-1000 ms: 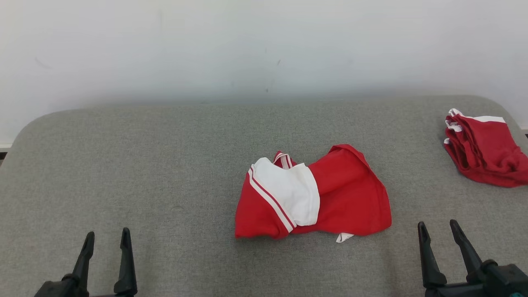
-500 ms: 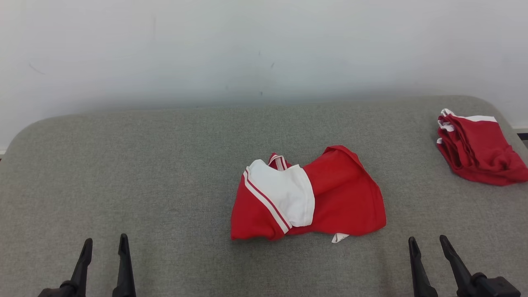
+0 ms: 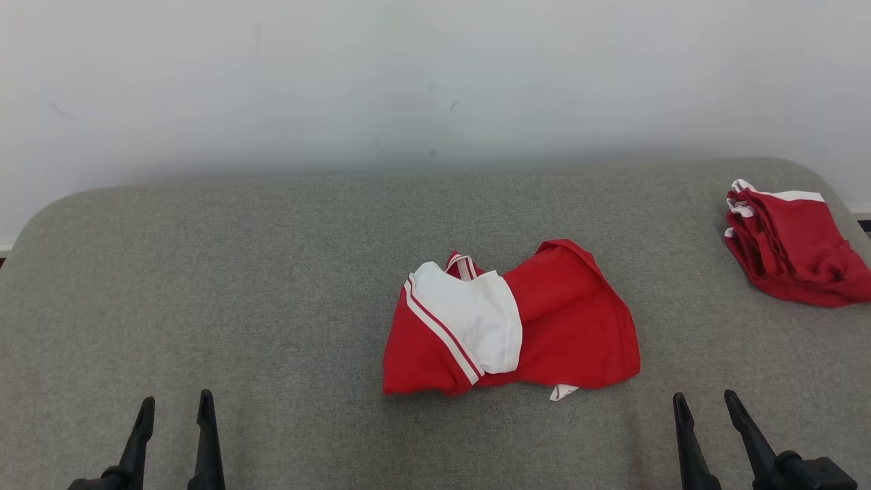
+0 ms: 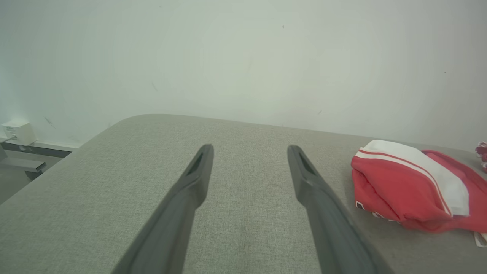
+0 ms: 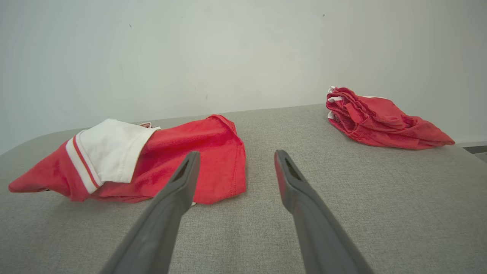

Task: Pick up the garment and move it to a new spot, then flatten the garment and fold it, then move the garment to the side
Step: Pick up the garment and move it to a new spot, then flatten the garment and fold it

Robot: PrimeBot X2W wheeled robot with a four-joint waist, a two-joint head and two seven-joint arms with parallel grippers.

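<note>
One crumpled red-and-white garment [image 3: 510, 327] at the middle of the grey counter [image 3: 238, 272]; one folded red pile [image 3: 793, 248] at the far right edge. Spread wide, empty, near the front edge: left gripper [image 3: 176, 400], right gripper [image 3: 704, 397].

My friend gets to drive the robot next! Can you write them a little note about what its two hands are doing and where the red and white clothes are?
Left gripper: open, empty, at the near left of the gray table.
Right gripper: open, empty, at the near right, nearer to the garment than the left one.
Garment: red and white, crumpled in the middle of the table; neither gripper touches it.
Folded red pile: at the table's far right edge.
Done: nothing that shows on this garment yet.
Left: pick it up, move it, flatten it, fold it, set it aside.
</note>
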